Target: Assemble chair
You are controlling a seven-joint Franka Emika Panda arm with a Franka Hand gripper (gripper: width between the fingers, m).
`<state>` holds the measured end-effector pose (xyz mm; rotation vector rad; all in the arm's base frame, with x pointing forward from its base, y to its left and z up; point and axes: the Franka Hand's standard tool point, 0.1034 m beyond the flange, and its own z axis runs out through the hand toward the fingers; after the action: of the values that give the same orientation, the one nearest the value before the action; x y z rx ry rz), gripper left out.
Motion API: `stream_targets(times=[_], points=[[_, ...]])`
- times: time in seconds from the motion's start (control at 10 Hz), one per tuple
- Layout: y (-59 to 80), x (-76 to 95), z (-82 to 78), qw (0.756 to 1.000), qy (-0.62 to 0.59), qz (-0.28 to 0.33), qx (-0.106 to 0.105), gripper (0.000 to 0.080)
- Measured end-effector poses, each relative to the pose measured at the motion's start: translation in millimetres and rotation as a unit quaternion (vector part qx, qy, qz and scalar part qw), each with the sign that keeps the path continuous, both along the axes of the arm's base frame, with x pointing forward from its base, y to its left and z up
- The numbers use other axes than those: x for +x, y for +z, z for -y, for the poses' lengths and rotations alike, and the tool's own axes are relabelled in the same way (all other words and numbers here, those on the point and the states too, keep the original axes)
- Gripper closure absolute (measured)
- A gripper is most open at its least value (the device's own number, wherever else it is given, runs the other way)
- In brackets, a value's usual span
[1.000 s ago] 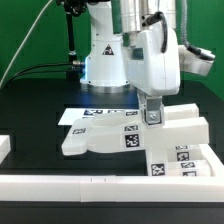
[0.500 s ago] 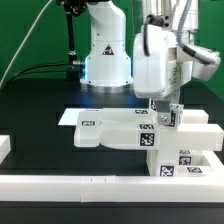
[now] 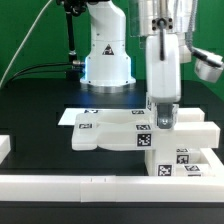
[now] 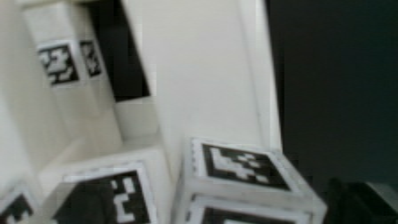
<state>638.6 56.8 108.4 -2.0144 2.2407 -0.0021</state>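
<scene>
Gripper (image 3: 163, 118) fingers reach straight down from the arm's white wrist to the stack of chunky white chair parts at the exterior view's right, and their dark tips straddle a small tagged cube (image 3: 164, 121) that sits on the flat slab (image 3: 112, 133). The tips stand about half open on either side of that cube and are opening, but from this angle I cannot tell whether they still touch its sides. The slab lies flat on the stack, above the black table (image 3: 35, 110), stretching from the cube toward the exterior view's left, with a tag on its top near that end and another on its front face below the cube. Just beside the cube, toward the exterior view's right, a longer white block (image 3: 192, 131) rests against the stack, and lower down a further tagged piece (image 3: 182, 162) lies near the long plain border bar (image 3: 90, 183) along the table's front edge. Behind the slab the thin marker board (image 3: 72, 116) lies flat on the table. The wrist view, blurred, shows tall white uprights (image 4: 196, 70) with a dark gap between them and tagged cube faces (image 4: 237, 165) close under the camera; the fingers themselves do not show clearly there.
</scene>
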Motion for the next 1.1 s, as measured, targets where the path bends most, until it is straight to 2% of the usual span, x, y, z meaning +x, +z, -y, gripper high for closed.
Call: stream_targets(times=[0.1, 0.2, 0.3, 0.7, 0.9, 1.1], points=[[-1.0, 1.5, -2.2, 0.996, 0.089, 0.001, -0.002, 0.0167], [-2.7, 0.8, -6.5, 0.990, 0.143, 0.007, -0.006, 0.0167], [-3.0, 1.3, -7.9, 0.986, 0.166, 0.027, -0.020, 0.0153], [-3.4, 0.0, -8.7, 0.949, 0.312, 0.033, -0.038, 0.0151], [-6.2, -4.6, -31.8, 0.931, 0.360, 0.027, -0.049, 0.0151], [-6.6, -2.2, -40.5, 0.904, 0.421, 0.028, -0.069, 0.0151]])
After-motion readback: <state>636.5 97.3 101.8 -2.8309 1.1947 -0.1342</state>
